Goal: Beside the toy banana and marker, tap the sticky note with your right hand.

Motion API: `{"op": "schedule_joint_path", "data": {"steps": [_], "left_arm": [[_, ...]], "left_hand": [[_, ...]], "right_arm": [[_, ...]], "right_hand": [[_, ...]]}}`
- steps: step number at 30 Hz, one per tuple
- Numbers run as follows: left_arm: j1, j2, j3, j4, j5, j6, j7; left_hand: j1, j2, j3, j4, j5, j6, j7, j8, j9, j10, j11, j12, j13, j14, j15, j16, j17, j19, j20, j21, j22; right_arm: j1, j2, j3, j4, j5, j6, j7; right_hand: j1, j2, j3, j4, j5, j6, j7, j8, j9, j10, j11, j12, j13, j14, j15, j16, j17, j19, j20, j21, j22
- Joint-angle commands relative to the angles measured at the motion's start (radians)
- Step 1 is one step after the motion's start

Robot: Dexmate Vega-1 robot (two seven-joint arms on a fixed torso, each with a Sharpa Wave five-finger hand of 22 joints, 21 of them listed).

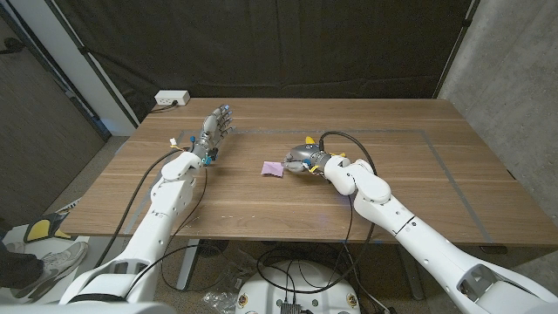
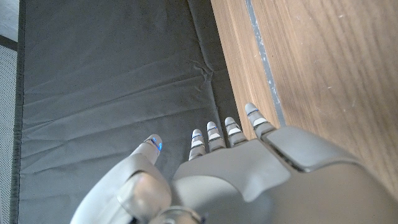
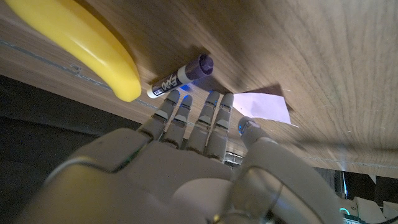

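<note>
Yellow banana (image 3: 81, 43), purple-capped white marker (image 3: 180, 77), pale purple sticky note (image 3: 264, 106).

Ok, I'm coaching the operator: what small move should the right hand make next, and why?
Probably ease the right hand a little toward the robot's left. Its fingers sit open beside the marker and toy banana, with the sticky note just off their tips.
</note>
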Motion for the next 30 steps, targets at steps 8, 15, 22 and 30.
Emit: {"op": "schedule_joint_path", "data": {"steps": [8, 15, 22, 30], "left_arm": [[-0.016, -0.007, -0.001, 0.027, 0.009, 0.009, -0.009], [-0.019, -0.012, -0.004, 0.039, 0.009, 0.002, -0.012], [-0.024, -0.013, -0.009, 0.052, 0.008, -0.006, -0.018], [-0.030, -0.014, -0.011, 0.065, 0.010, -0.004, -0.020]], "left_hand": [[-0.001, -0.010, -0.004, -0.001, 0.006, -0.010, 0.000, 0.001, 0.004, -0.007, -0.005, 0.003, 0.003, 0.002, -0.002, 0.005, 0.002, 0.003, -0.001, -0.001, 0.001], [-0.002, -0.009, -0.005, -0.002, 0.007, -0.011, 0.001, 0.001, 0.003, -0.006, -0.005, 0.003, 0.003, 0.001, -0.002, 0.005, 0.001, 0.002, -0.001, -0.001, 0.001], [-0.003, -0.009, -0.006, -0.002, 0.007, -0.011, 0.000, 0.001, 0.003, -0.007, -0.008, 0.003, 0.003, 0.001, -0.002, 0.004, 0.001, 0.002, 0.000, -0.001, 0.001], [-0.004, -0.009, -0.006, -0.002, 0.008, -0.012, 0.001, 0.001, 0.003, -0.008, -0.006, 0.003, 0.003, 0.001, -0.001, 0.004, 0.001, 0.002, 0.000, -0.002, 0.001]], "right_arm": [[-0.024, 0.011, 0.016, -0.001, 0.114, 0.186, -0.239], [-0.008, 0.021, 0.004, 0.007, 0.128, 0.222, -0.236], [0.038, 0.035, -0.031, 0.052, 0.156, 0.253, -0.137], [0.087, 0.066, -0.057, 0.123, 0.177, 0.241, -0.052]], "right_hand": [[0.055, 0.012, 0.019, -0.036, 0.004, -0.198, -0.009, -0.054, 0.000, -0.149, -0.011, -0.068, 0.006, -0.035, -0.028, -0.009, 0.018, 0.000, -0.006, 0.012, 0.000], [0.065, 0.017, 0.018, -0.032, 0.005, -0.258, -0.021, -0.042, 0.001, -0.192, -0.024, -0.059, 0.007, -0.074, -0.024, -0.010, 0.023, -0.018, -0.009, 0.011, 0.001], [0.075, 0.028, 0.040, 0.014, 0.009, -0.172, -0.037, -0.013, 0.001, -0.126, -0.041, -0.034, 0.006, -0.097, -0.031, -0.002, 0.033, -0.041, -0.028, 0.013, 0.004], [-0.053, -0.002, -0.041, 0.131, -0.004, -0.200, -0.014, -0.038, -0.001, -0.170, -0.020, -0.051, 0.007, -0.180, 0.014, -0.011, 0.038, -0.114, -0.011, -0.006, 0.004]]}}
